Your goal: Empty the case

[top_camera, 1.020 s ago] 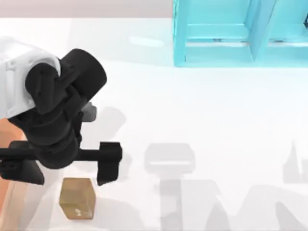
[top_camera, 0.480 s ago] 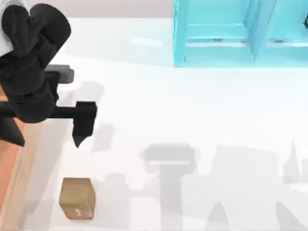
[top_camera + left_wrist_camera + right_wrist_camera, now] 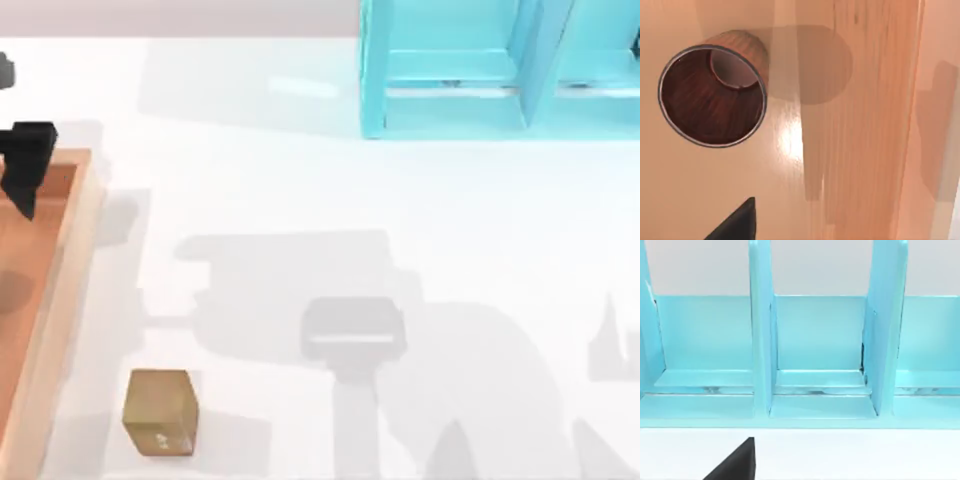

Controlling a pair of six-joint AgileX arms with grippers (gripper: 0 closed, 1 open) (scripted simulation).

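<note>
1. The turquoise shelf unit (image 3: 500, 70) stands at the table's far right
2. The case (image 3: 70, 250) lies at the left edge, holding a wooden cup (image 3: 712, 95)
3. The left gripper (image 3: 25, 165) hangs over the case's far end; whether its fingers are spread or together, I cannot tell
4. A small tan cube (image 3: 160, 412) sits on the table just right of the case, near side

The left tool (image 3: 22, 165) hangs over the far end of the case (image 3: 62, 290), at the tabletop's (image 3: 400, 230) left edge. Below the tool, a cup (image 3: 715, 95) stands upright on the case floor. The cube (image 3: 160, 412) sits nearer than the tool, just right of the case rim. The shelf (image 3: 500, 70) lies far right of the tool, at the back.
</note>
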